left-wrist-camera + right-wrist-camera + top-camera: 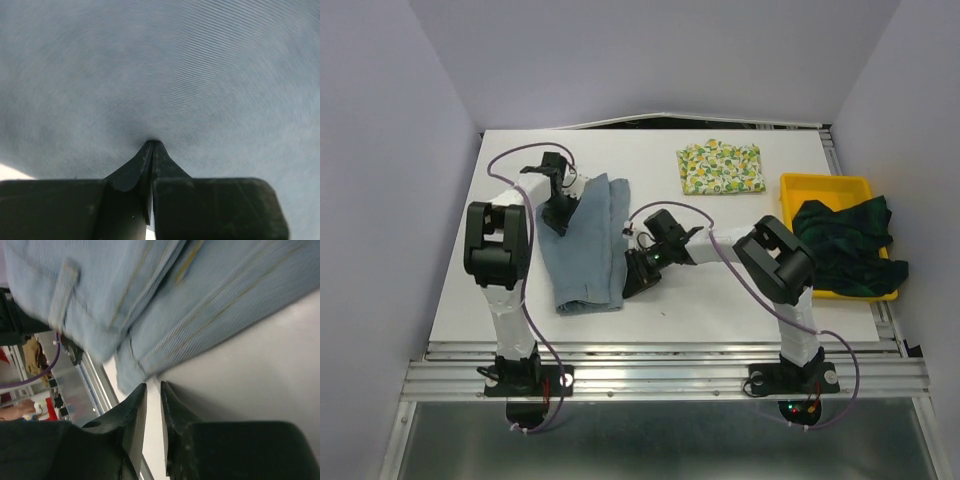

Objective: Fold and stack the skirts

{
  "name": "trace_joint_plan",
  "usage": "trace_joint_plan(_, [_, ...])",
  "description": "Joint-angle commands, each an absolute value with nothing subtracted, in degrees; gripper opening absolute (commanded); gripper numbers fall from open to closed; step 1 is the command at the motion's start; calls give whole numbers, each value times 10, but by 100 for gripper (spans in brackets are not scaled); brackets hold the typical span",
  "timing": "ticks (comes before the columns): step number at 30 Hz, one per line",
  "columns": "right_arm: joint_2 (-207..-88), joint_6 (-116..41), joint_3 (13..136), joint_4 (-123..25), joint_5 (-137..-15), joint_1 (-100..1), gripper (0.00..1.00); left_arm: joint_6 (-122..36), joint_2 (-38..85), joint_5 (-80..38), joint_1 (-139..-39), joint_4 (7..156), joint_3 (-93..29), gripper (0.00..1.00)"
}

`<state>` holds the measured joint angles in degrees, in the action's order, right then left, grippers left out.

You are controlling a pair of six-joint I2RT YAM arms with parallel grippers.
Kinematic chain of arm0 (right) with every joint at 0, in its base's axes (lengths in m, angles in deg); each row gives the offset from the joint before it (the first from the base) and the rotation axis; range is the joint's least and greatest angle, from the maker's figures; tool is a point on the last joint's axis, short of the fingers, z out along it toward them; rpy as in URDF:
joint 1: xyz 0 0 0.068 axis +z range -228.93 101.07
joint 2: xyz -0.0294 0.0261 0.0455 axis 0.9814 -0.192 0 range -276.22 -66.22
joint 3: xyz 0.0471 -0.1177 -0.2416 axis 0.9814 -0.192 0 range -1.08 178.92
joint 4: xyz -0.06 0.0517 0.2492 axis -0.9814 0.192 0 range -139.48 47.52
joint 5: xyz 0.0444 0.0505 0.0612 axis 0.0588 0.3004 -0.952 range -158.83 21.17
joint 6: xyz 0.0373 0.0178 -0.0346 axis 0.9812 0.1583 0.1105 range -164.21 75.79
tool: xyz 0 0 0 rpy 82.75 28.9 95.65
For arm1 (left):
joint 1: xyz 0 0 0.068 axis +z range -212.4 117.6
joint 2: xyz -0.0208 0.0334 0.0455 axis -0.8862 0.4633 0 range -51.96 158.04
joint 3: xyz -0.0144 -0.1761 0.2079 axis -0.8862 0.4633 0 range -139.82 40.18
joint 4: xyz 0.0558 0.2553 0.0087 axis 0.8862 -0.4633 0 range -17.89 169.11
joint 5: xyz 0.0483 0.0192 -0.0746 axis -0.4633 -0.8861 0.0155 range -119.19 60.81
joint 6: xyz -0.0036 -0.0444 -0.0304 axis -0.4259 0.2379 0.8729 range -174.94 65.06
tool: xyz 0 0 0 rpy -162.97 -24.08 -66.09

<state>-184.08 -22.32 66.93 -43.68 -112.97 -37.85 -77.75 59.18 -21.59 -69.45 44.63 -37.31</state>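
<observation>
Touching blue-grey skirt (586, 250), left fingers (131, 174) closed

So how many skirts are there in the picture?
3. The light blue skirt lies on the left, the lemon-print skirt sits folded at the back, and the dark plaid skirt is heaped in the yellow tray on the right. The heap could hide another.

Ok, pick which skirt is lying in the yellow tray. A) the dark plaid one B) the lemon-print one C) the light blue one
A: the dark plaid skirt is heaped in the yellow tray; the lemon-print skirt and the light blue skirt lie outside it.
</observation>
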Motion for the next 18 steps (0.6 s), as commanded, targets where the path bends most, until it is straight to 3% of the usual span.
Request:
trace_joint_plan(1, [-1879,-184,657,-481,-1106,-303,22,-786,696,-251,-694,483,-515,10])
trace_joint_plan(6, [-1929,-142,722,-509,-1108,-274,24,-790,756,-238,-698,436,-670,12])
trace_joint_plan(8, [-1920,-129,732,-504,-1089,-285,30,-787,730,-232,-698,430,-682,17])
trace_joint_plan(10, [-1881,-85,713,-506,-1070,-311,38,-786,689,-224,-698,437,-659,28])
trace_joint_plan(11, [-1866,-71,690,-507,-1061,-328,39,-785,638,-222,-698,449,-620,32])
trace_joint_plan(12, [-1830,-36,676,-519,-1051,-335,40,-784,608,-217,-698,456,-593,42])
trace_joint_plan(15, [-1780,32,606,-579,-1013,-347,41,-776,492,-208,-703,486,-486,53])
trace_joint_plan(18, [-1768,95,603,-641,-995,-352,42,-769,403,-207,-725,494,-395,54])
